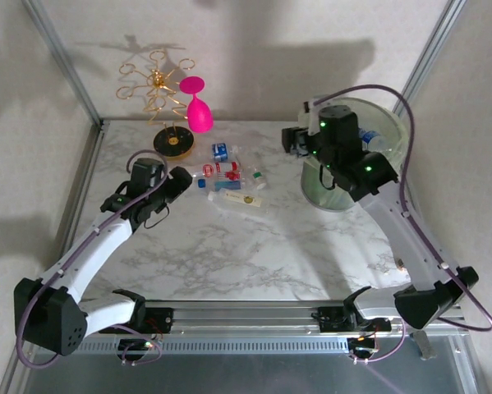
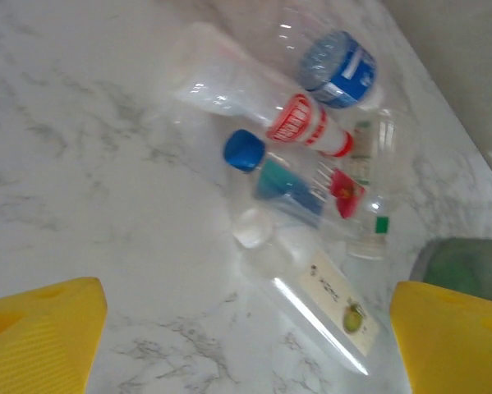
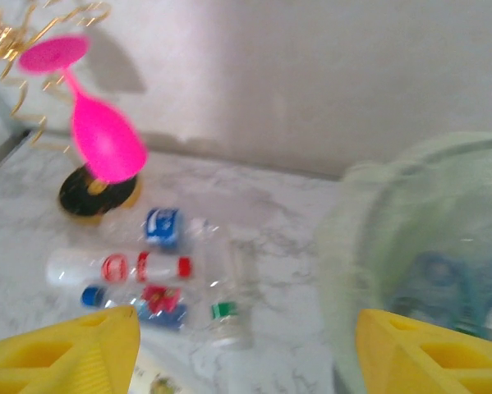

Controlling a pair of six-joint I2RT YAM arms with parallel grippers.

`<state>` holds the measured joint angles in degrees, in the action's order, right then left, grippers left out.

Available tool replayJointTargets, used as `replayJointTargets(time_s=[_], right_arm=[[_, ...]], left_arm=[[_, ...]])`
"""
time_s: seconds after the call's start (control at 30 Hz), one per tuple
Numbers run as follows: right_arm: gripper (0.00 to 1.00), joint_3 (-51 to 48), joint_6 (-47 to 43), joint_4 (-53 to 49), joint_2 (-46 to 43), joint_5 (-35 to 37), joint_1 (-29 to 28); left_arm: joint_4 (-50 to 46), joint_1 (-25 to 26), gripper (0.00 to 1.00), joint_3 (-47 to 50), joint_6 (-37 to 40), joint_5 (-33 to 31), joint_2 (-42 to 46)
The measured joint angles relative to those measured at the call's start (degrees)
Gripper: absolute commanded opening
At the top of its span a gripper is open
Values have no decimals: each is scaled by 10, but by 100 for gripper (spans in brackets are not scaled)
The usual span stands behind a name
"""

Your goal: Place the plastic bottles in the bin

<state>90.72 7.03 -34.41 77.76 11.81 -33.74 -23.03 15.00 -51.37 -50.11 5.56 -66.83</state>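
Now | my right claw (image 3: 246, 349) released, empty, beside partly filled bin (image 3: 410, 164) at 2 o'clock | my left claw (image 2: 246, 336) wide, empty, pointing at bottles (image 2: 303, 164) at 12 o'clock on table (image 2: 81, 123), I judge to grab one next.

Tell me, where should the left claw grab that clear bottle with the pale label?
Grip the clear bottle around its labelled middle, probably, left gripper coming straight down, fingers across its width: it lies flat on its side with bare table alongside.
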Motion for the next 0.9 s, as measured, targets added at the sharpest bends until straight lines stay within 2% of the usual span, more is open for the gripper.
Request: replayJointTargets(time_s=[0.3, 0.47, 0.9], right_arm=[[75, -13, -65, -33, 145, -49, -81], [82, -23, -79, -33, 210, -70, -83], [90, -23, -87, -7, 356, -89, -83]], left_arm=[[-12, -9, 90, 9, -29, -48, 65], [-12, -9, 90, 8, -18, -49, 66], [0, -9, 90, 8, 13, -27, 76]])
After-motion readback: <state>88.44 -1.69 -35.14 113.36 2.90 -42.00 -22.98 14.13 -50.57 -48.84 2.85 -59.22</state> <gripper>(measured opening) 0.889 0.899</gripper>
